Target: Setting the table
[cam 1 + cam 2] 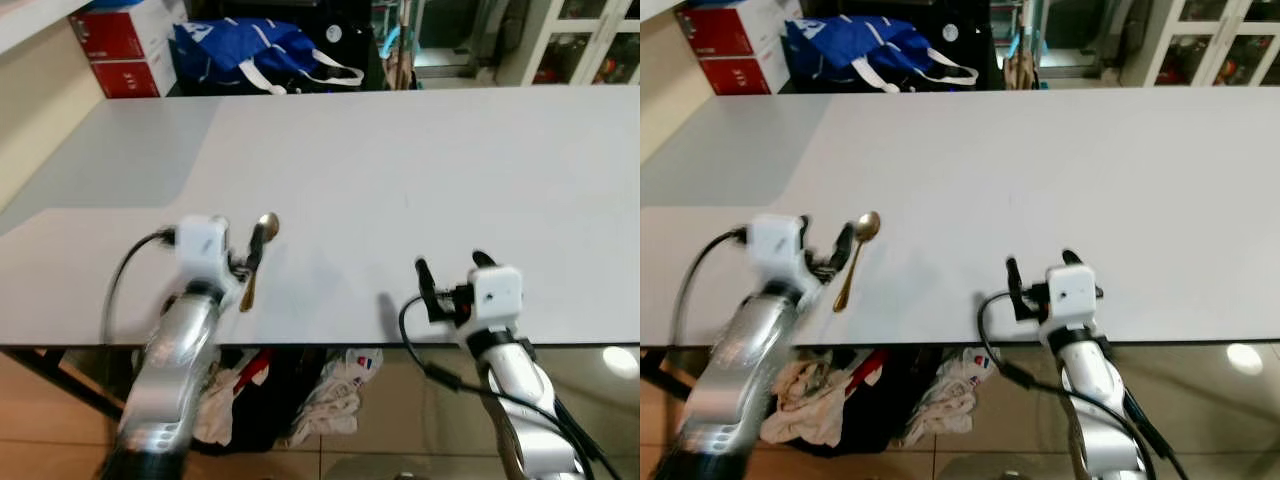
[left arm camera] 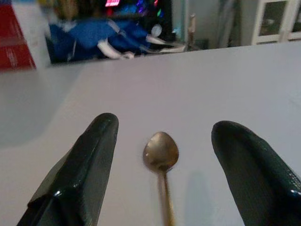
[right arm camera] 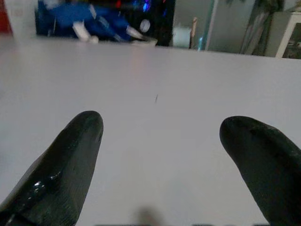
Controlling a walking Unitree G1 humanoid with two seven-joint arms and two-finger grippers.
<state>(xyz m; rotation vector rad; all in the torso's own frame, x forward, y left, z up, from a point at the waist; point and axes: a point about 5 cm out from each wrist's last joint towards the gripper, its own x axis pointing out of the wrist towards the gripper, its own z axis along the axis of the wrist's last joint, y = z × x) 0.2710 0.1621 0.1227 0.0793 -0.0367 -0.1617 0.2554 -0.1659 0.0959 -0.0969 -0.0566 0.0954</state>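
Slim gold metal spoon [image 2: 161, 155]: handle cut off by wrist picture's edge.
Left end effector [image 1: 830, 256]: motion-blurred.
White worktop [image 1: 400, 190]: cropped at both sides.

2 head views down onto the white table [image 1: 400, 180]; 2 wrist views low along it, all sharing its tabletop.

Blue bag with white handles [image 1: 255, 50], red and white boxes [image 1: 125, 45], white crumpled cloths on floor [image 1: 335, 395], glass-fronted white cabinet [image 1: 590, 45]
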